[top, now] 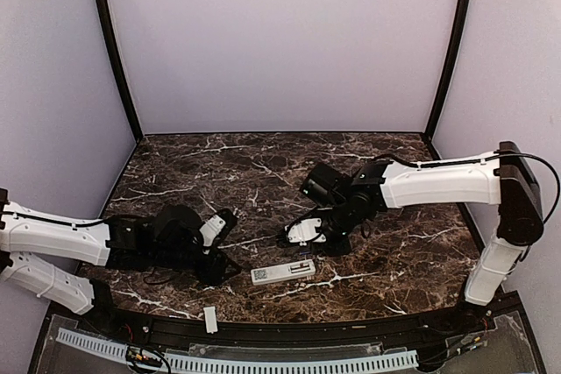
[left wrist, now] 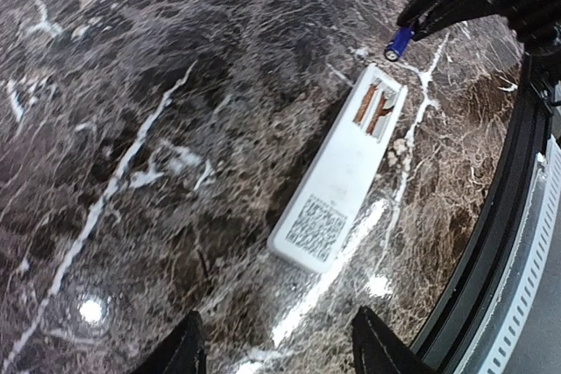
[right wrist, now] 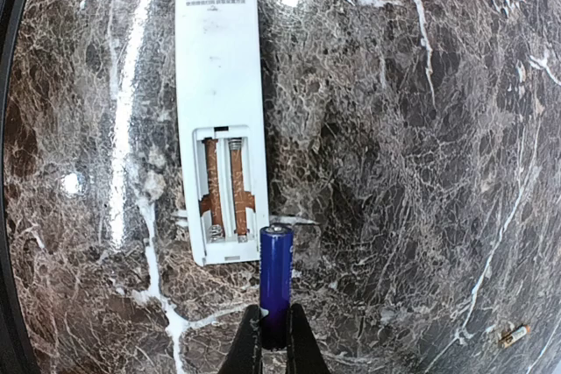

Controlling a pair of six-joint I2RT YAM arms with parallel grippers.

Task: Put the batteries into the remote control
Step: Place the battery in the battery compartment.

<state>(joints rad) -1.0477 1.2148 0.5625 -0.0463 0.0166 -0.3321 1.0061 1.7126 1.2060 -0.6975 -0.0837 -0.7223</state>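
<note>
The remote control (right wrist: pixel 219 59) lies face down on the marble, a QR label at one end and its open battery bay (right wrist: pixel 226 190) at the other. Both slots show bare copper contacts. My right gripper (right wrist: pixel 273 339) is shut on a blue battery (right wrist: pixel 274 278), which stands just beside the bay's end, off its right corner. From above, that gripper (top: pixel 306 247) hangs beside the remote (top: pixel 282 271). My left gripper (left wrist: pixel 279 352) is open, nothing between its fingers, just short of the remote's label end (left wrist: pixel 308 229). The left wrist view also shows the battery (left wrist: pixel 398 42).
A short plain white strip (top: pixel 210 319) lies at the table's front edge, left of the remote. A small slim cylinder (right wrist: pixel 514 334) rests on the marble well to the right of the held battery. A black rail (left wrist: pixel 513 216) borders the table's near edge.
</note>
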